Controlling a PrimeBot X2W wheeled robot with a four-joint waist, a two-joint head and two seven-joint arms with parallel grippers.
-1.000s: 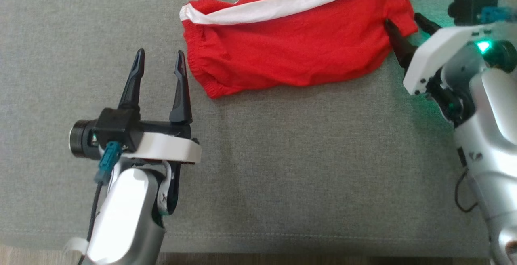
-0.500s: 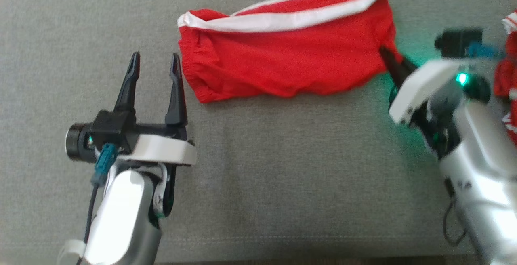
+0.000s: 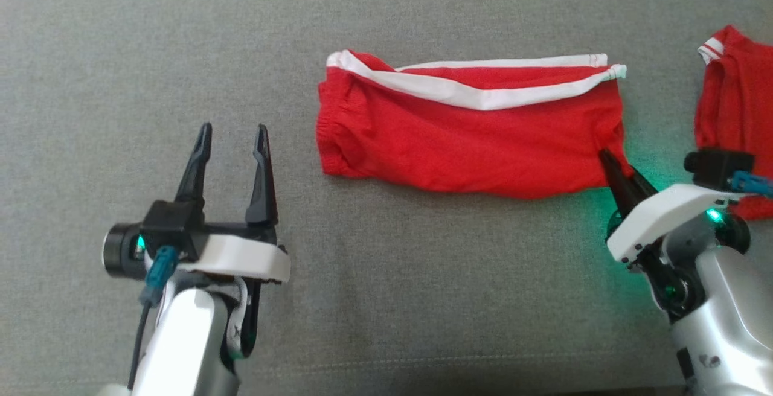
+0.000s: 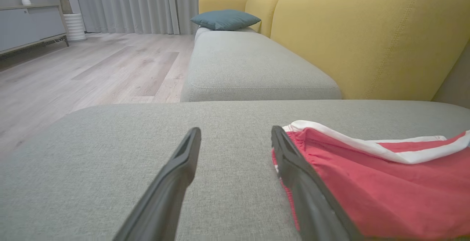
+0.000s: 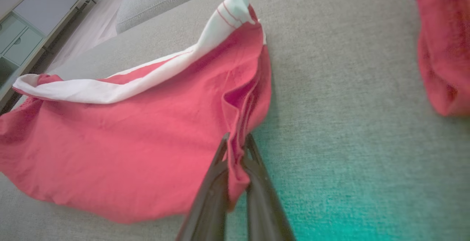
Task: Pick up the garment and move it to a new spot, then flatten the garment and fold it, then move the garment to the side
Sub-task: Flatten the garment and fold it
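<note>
The garment [image 3: 465, 136] is a pair of red shorts with white side stripes, lying lengthwise on the grey sofa cushion [image 3: 386, 275]. My right gripper [image 3: 607, 157] is shut on the garment's near right corner; the right wrist view shows a fold of red cloth [image 5: 235, 153] pinched between its two dark fingers. My left gripper [image 3: 232, 136] stands open to the left of the garment's elastic waist end, nothing between its fingers. In the left wrist view the garment [image 4: 367, 182] lies just right of my left gripper [image 4: 235, 138], against the right finger.
Another red piece of clothing [image 3: 734, 100] with a white striped cuff lies at the far right of the cushion. The left wrist view shows a yellow backrest [image 4: 367, 39], a second seat cushion with a blue pillow [image 4: 224, 18], and wooden floor [image 4: 91, 64] to the left.
My right gripper has shut on the garment's corner and pulled it. The head camera has shifted, so the garment sits lower and further right and lies straighter. The left gripper stays open.
</note>
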